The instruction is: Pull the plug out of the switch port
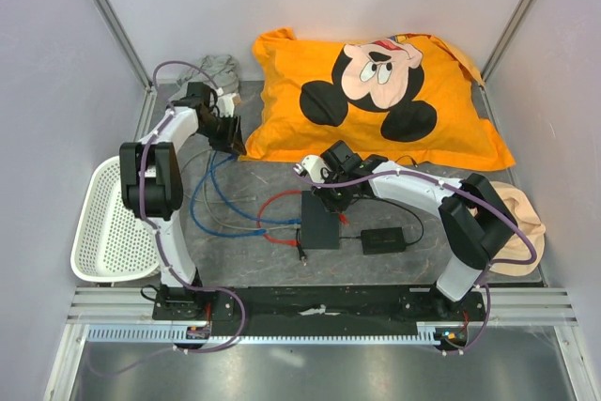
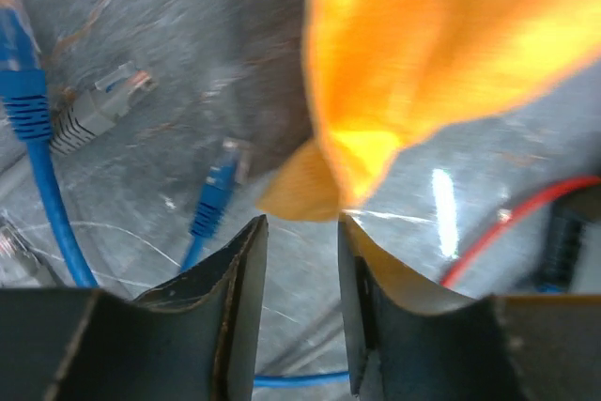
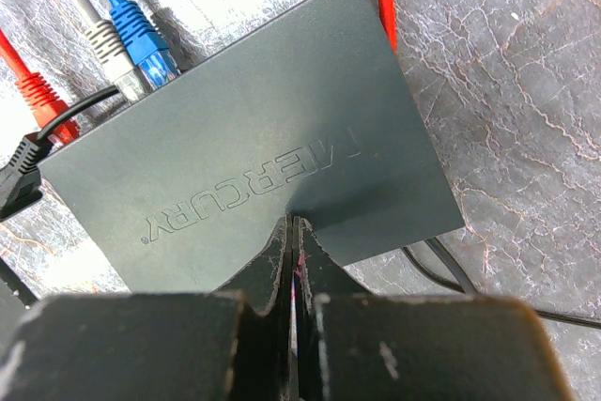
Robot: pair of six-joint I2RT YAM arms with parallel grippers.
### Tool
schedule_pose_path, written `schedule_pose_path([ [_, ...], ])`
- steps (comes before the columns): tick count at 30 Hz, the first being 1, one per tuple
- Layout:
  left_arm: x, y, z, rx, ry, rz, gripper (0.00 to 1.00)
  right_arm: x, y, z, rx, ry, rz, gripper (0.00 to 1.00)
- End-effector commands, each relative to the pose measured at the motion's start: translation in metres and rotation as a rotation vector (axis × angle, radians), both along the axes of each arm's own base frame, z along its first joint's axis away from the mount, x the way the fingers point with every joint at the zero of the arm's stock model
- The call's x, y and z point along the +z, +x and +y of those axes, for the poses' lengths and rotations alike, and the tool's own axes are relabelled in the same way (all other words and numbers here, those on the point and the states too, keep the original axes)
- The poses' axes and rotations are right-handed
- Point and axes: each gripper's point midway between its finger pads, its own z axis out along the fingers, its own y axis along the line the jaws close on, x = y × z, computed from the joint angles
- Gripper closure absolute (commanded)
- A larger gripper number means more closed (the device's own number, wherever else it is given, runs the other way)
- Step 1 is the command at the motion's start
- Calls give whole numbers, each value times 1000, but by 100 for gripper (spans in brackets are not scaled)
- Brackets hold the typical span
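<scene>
The switch (image 3: 244, 138) is a flat black box marked MERCURY, lying mid-table (image 1: 319, 224). Along its far-left edge in the right wrist view sit a blue plug (image 3: 141, 39), a grey plug (image 3: 113, 58), a red plug (image 3: 38, 96) and a black connector (image 3: 19, 176). My right gripper (image 3: 294, 223) is shut with nothing held, its tips resting on the switch's top near one edge (image 1: 331, 196). My left gripper (image 2: 300, 223) hangs open and empty at the orange pillow's near-left corner (image 1: 235, 143). Below it lie a loose blue plug (image 2: 218, 190) and a loose grey plug (image 2: 103, 110).
A large orange Mickey pillow (image 1: 376, 91) fills the back. A white basket (image 1: 108, 223) stands at the left edge. A small black power brick (image 1: 383, 239) lies right of the switch. Blue, grey and red cables (image 1: 235, 208) snake between the arms. A beige object (image 1: 521, 223) sits far right.
</scene>
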Motion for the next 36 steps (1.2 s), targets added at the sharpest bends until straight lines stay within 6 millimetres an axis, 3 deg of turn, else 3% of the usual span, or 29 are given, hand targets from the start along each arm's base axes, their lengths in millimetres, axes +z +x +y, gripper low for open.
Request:
schedule_pose_path([
  [1, 87, -1, -43, -152, -263, -177, 53, -31, -16, -35, -15, -159, 56, 100],
  [3, 100, -17, -63, -238, -343, -193, 51, -31, -16, -34, -15, -158, 57, 100],
  [6, 96, -48, -96, -354, -455, -133, 51, -30, -15, -33, -13, -155, 53, 100],
  [11, 63, -101, -141, -457, -554, 52, 51, -31, -16, -32, -12, -157, 49, 100],
  [17, 18, -141, -172, -549, -495, 186, 51, -29, -15, -33, -15, -159, 46, 100],
  [21, 1, -151, -176, -560, -464, 231, 60, -30, -16, -36, -13, -166, 40, 100],
  [25, -12, -155, -173, -549, -442, 267, 61, -29, -17, -36, -15, -165, 38, 100],
  [31, -20, -177, -173, -565, -456, 322, 62, -30, -16, -36, -15, -163, 35, 100],
  [36, -27, -184, -175, -569, -457, 359, 66, -30, -17, -36, -15, -163, 40, 100],
])
